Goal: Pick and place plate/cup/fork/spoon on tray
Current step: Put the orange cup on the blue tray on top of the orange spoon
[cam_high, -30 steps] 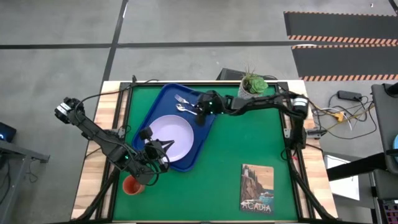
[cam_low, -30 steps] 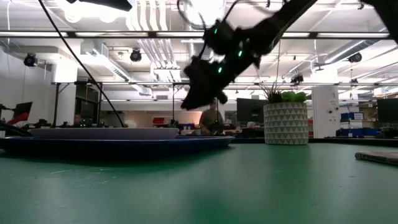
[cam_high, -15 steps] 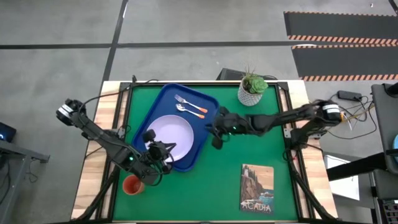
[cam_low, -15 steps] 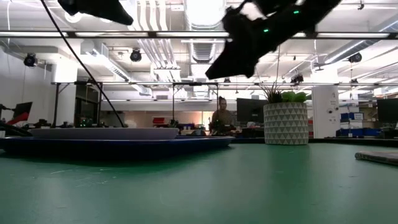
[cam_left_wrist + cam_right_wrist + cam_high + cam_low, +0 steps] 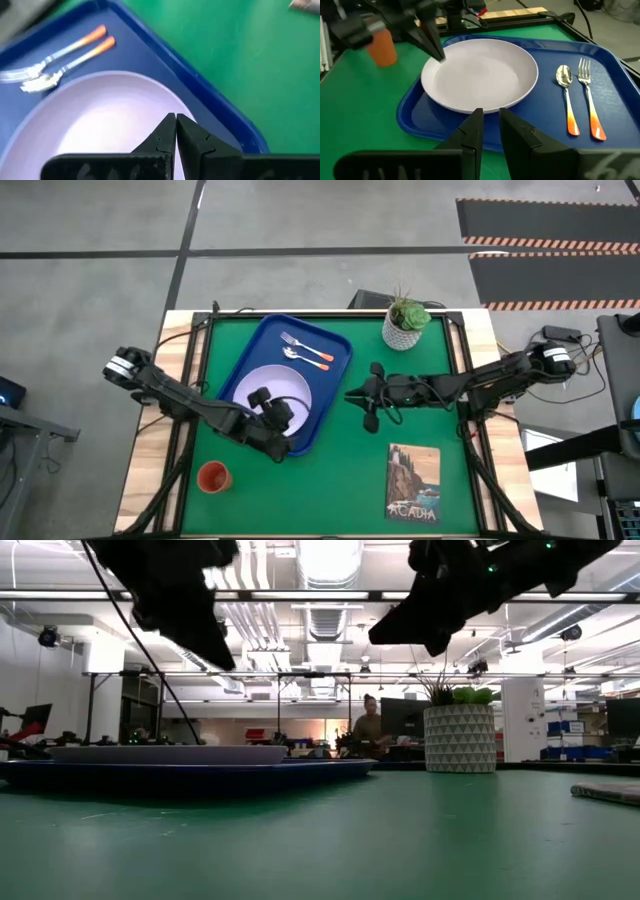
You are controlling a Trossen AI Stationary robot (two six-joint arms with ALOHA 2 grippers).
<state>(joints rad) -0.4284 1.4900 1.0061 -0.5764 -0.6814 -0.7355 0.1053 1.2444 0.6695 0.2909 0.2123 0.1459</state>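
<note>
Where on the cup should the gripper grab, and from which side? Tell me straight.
Take the cup across its round wall, near the open rim, coming from above. It stands upright on the green mat, off the tray, with bare mat all round, so nothing blocks a descent. The left gripper, shut over the plate, looks nearest.

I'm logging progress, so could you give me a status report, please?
Both grippers shut, empty: left over plate, right over mat. Cup off tray.

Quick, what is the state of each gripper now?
Left gripper: shut, empty, over the round pale lavender plastic plate.
Right gripper: nearly shut, holding nothing.
</note>
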